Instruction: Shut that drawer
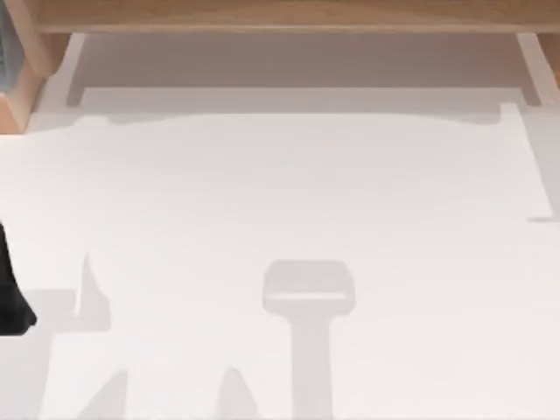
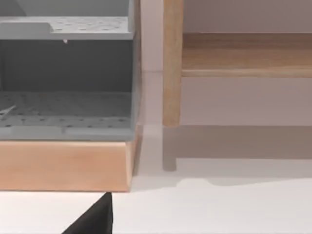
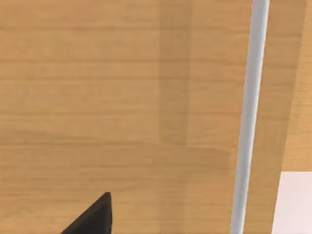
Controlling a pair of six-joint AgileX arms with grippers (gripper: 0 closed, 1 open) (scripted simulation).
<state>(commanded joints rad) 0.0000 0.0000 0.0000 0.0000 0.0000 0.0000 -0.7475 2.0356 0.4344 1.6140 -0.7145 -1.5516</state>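
A light wood rack spans almost the whole far edge of the table [image 1: 289, 192] in my top view. I can see its grey-beige shadow lying along the table's far side.

My left tool [image 1: 10, 293] sits at the left edge of the top view, on the near half of the table, as a dark shape cut by the picture's border. It is well apart from the rack, with bare white table between them. I cannot tell whether it is wide or narrow.

From the left wrist view, a dark fingertip [image 2: 95, 219] pokes into the picture over the white table. Beyond it stands a wood-based unit with grey perforated shelves [image 2: 66, 107], and beside that an upright post [image 2: 171, 63] of the rack with its wood shelf and shadow beside it.

From the right wrist view, another dark fingertip [image 3: 92, 219] shows against a broad light wood surface [image 3: 97, 97] crossed by a thin white rail [image 3: 248, 112], with a white patch at one corner. How wide the right tool stands I cannot tell.
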